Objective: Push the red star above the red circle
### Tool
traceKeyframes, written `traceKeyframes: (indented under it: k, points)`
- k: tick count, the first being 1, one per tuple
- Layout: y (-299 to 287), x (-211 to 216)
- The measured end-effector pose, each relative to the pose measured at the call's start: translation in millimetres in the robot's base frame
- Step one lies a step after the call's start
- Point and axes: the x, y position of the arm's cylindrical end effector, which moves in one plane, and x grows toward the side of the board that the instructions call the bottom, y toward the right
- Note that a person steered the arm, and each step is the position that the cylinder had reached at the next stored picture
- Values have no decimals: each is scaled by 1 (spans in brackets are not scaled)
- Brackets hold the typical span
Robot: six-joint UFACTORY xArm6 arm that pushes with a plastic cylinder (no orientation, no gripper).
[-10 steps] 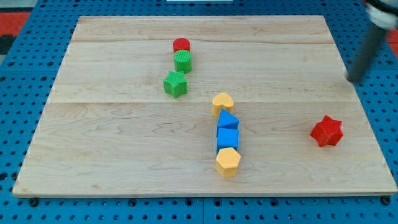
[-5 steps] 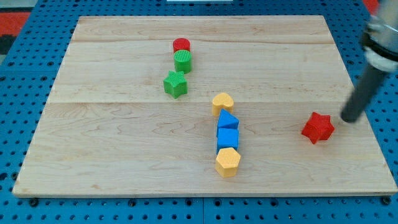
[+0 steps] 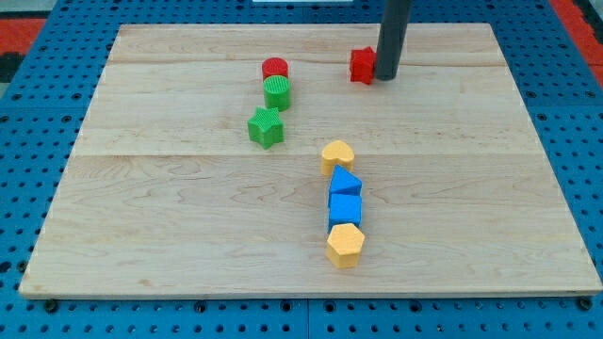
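Observation:
The red star (image 3: 362,65) lies near the view's top, right of centre, on the wooden board (image 3: 188,217). My tip (image 3: 386,77) touches the star's right side; the dark rod rises from there out of the view's top. The red circle (image 3: 275,68) sits to the star's left at about the same height, a clear gap apart. It heads a short column with the green circle (image 3: 277,93) right below it.
A green star (image 3: 266,127) lies below the green circle. In the middle a column runs downward: yellow heart (image 3: 336,154), blue triangle-like block (image 3: 345,181), blue cube (image 3: 345,209), yellow hexagon (image 3: 345,245). The board's top edge is just above the red star.
The red star has moved far up and left, from the board's right side to near the top edge. My tip moved with it, staying on its right.

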Motion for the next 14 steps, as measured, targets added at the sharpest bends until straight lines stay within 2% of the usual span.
traceKeyframes:
  k: [1,2,3,4,5,6,8,9,10,11,12,13,14]
  points:
    - [22,-14]
    - [-30,-17]
    - [-78,-37]
    - [-88,-56]
    - [-89,-58]
    - [-44,-23]
    - [-61,-26]
    - [-112,-32]
    - [-127,-32]
    - [-89,-45]
    - [-106,-92]
    - [-199,-86]
    - [-219,-54]
